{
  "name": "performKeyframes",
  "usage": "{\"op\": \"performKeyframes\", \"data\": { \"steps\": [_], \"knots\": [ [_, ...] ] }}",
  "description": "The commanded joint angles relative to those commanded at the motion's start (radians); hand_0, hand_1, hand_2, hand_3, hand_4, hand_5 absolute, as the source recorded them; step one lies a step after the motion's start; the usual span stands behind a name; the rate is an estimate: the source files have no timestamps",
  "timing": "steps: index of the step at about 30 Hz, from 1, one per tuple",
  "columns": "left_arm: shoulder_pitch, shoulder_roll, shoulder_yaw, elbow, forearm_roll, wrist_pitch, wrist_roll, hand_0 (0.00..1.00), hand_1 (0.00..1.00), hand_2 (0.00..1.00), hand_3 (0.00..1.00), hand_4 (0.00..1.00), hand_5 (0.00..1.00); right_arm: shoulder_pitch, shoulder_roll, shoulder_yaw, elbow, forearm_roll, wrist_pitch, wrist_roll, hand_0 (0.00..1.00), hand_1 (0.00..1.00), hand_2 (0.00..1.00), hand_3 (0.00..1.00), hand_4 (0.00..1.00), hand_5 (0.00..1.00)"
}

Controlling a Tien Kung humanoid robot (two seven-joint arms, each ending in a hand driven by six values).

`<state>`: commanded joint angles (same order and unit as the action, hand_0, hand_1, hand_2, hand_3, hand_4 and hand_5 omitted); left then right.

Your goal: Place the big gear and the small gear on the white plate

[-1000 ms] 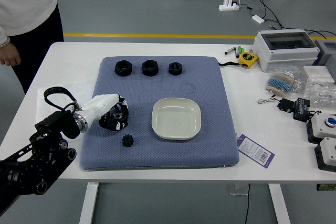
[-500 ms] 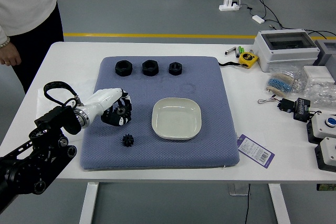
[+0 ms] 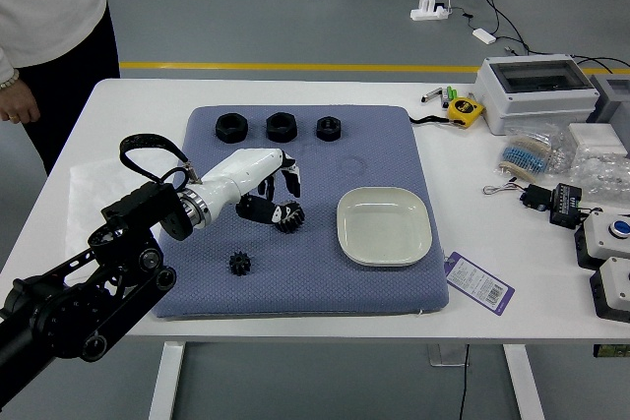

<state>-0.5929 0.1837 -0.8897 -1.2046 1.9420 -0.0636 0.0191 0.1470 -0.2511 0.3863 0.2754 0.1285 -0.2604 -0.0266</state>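
Observation:
My left hand [image 3: 274, 190], white with black fingers, reaches in over the blue mat from the left. Its fingers stand apart from its thumb, and the black big gear [image 3: 289, 217] is at the thumb's tip, not visibly clasped. The small gear [image 3: 240, 263] lies on the mat below and left of the hand. To the right of the big gear sits the white plate [image 3: 384, 227], with nothing on it. My right hand is out of view.
Three black nuts [image 3: 282, 127] line the mat's far part. A tape measure [image 3: 464, 111], a grey-white box [image 3: 536, 90] and a purple-edged card [image 3: 479, 282] lie to the right. A person stands at the far left, one hand [image 3: 18, 102] hanging beside the table.
The left hand has moved right and its fingers have parted from the thumb. The big gear has shifted right with it, and the plate has slid right across the mat.

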Motion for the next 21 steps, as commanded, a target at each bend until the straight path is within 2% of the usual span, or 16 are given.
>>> {"op": "performKeyframes", "data": {
  "steps": [3, 7, 12, 13, 18, 19, 21],
  "knots": [
    [-0.010, -0.009, -0.003, 0.017, 0.008, 0.002, -0.002, 0.260, 0.279, 0.328, 0.380, 0.079, 0.002, 0.002, 0.000, 0.000, 0.000, 0.000, 0.000, 0.001, 0.651, 0.654, 0.729, 0.581, 0.846, 0.686],
    [-0.015, -0.009, -0.008, 0.023, 0.013, 0.001, -0.001, 0.262, 0.284, 0.334, 0.400, 0.054, 0.002, 0.004, -0.002, 0.000, 0.000, 0.001, 0.000, 0.002, 0.651, 0.654, 0.729, 0.581, 0.846, 0.685],
    [-0.018, -0.007, -0.003, 0.022, 0.019, -0.028, -0.007, 0.262, 0.284, 0.334, 0.400, 0.054, 0.002, 0.005, -0.002, 0.004, -0.001, -0.008, 0.000, 0.000, 0.651, 0.654, 0.729, 0.581, 0.846, 0.685],
    [-0.018, -0.007, -0.001, 0.022, 0.019, -0.032, -0.009, 0.447, 0.506, 0.546, 0.688, 0.530, 0.002, 0.005, -0.002, 0.005, -0.001, -0.009, 0.000, 0.000, 0.651, 0.654, 0.730, 0.581, 0.847, 0.684],
    [-0.024, -0.008, 0.012, 0.026, 0.032, -0.053, -0.009, 0.447, 0.506, 0.546, 0.688, 0.530, 0.002, 0.005, -0.001, 0.007, 0.000, -0.013, -0.001, -0.002, 0.651, 0.654, 0.730, 0.581, 0.847, 0.684],
    [-0.024, -0.009, 0.013, 0.027, 0.034, -0.055, -0.008, 0.535, 0.621, 0.682, 0.780, 0.847, 0.002, 0.005, -0.001, 0.007, 0.000, -0.012, -0.001, -0.002, 0.651, 0.654, 0.730, 0.581, 0.846, 0.684],
    [-0.024, -0.008, 0.011, 0.029, 0.042, -0.062, -0.005, 0.535, 0.621, 0.682, 0.780, 0.847, 0.002, 0.005, -0.001, 0.006, 0.000, -0.009, -0.002, -0.001, 0.651, 0.654, 0.730, 0.581, 0.846, 0.684]
  ]
}}
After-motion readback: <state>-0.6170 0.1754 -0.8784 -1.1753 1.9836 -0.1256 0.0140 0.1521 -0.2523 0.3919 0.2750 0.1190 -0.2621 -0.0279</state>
